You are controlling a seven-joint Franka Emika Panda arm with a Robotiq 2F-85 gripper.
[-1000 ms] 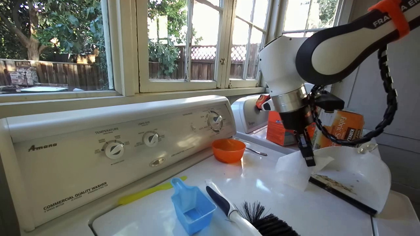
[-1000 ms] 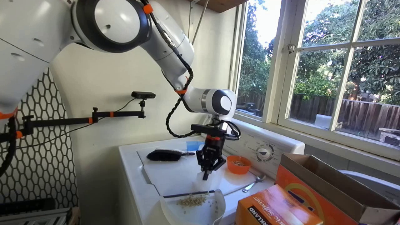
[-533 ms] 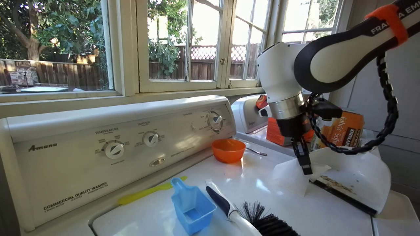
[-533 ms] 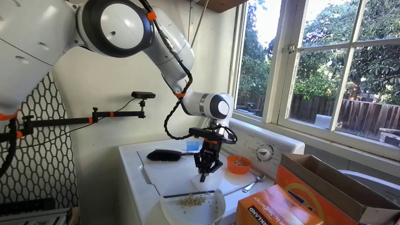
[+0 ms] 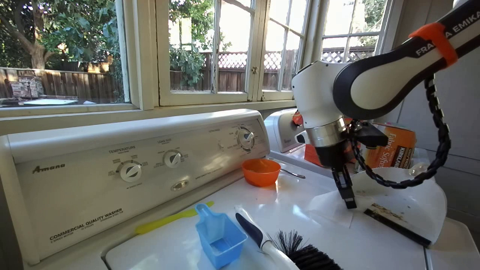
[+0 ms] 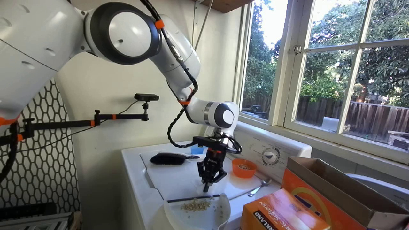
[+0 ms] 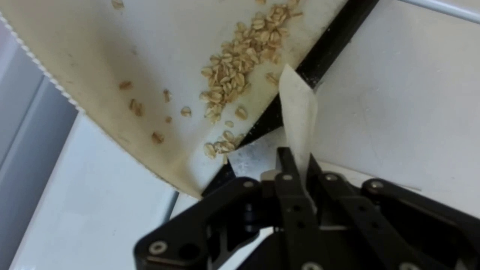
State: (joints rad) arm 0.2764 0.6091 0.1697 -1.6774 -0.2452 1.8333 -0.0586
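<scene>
Fingers (image 7: 294, 204) clenched on a thin white sheet (image 7: 298, 107); only a narrow gap is left between the tips, and it is filled by the sheet. In the wrist view a pointed corner is seen jutting past the fingers, across the black lip (image 7: 332, 41) of a white dustpan (image 7: 150, 41); whether the lip is touched by it cannot be told. In an exterior view the rest of the sheet is spread out pale and low above the washer (image 5: 360, 243), just beside the dustpan; its outline there is partly lost against the white lid. The fingers are pointed downward, slightly tilted.

In the dustpan, pale flakes (image 7: 240, 60) are heaped near the lip, with a few strewn toward the wall. More flakes are held in an orange bowl (image 6: 243, 171), set near the control panel (image 5: 195, 150); a spoon (image 6: 264, 183) is laid close by. Well apart from the sheet, a black-bristled brush (image 6: 167, 158) and a blue scoop (image 5: 221, 236) are found, and a yellow utensil (image 5: 163, 222) is laid along the panel's foot. An orange fabric softener carton (image 6: 281, 210) is placed near the dustpan.
</scene>
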